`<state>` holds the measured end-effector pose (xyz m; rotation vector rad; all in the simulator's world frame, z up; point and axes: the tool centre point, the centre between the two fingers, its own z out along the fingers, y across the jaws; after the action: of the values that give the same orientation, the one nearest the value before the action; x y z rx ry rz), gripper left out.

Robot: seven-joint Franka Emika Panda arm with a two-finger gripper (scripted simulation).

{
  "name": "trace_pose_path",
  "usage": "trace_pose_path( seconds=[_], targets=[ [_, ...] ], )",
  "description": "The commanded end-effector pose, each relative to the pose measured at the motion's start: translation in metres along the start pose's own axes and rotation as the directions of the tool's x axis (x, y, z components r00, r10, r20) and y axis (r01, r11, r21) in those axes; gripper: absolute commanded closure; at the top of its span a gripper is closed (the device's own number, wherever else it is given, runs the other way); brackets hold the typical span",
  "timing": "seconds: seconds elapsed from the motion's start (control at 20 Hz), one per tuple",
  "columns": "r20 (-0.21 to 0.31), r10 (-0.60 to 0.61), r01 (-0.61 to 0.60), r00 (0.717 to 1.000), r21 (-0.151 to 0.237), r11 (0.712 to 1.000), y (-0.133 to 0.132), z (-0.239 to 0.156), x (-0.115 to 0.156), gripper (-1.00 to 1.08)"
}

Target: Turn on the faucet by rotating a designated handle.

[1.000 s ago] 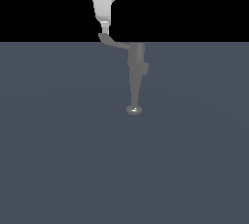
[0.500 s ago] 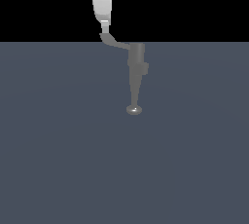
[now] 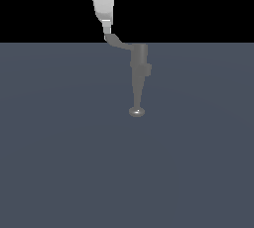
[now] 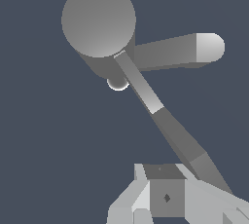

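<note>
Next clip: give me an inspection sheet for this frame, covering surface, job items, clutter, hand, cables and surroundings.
Surface: plain dark blue-gray floor, bare.
Faucet: gray, cylindrical body, tapered spout with a rounded shiny tip.
Handle: thin gray lever running from the body out to the hand.
Clutter: nothing seen.
Hand: white, tip at the handle's outer end; open or shut not readable.
Cables: nothing seen.
Surroundings: black background above the floor.

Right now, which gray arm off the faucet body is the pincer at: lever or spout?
The handle, the thin lever, ends beside the pincer; the spout points elsewhere.
</note>
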<state>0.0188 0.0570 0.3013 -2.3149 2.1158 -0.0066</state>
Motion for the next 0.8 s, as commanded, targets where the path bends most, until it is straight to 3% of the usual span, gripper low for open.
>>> trace_pose_path(
  seconds=[0.0, 0.75],
  targets=[
    [0.000, 0.002, -0.002, 1.000, 0.000, 1.000, 0.005, 0.000, 0.006, 1.08],
    [0.000, 0.003, -0.003, 1.000, -0.005, 1.000, 0.050, 0.001, 0.049, 1.08]
  ],
)
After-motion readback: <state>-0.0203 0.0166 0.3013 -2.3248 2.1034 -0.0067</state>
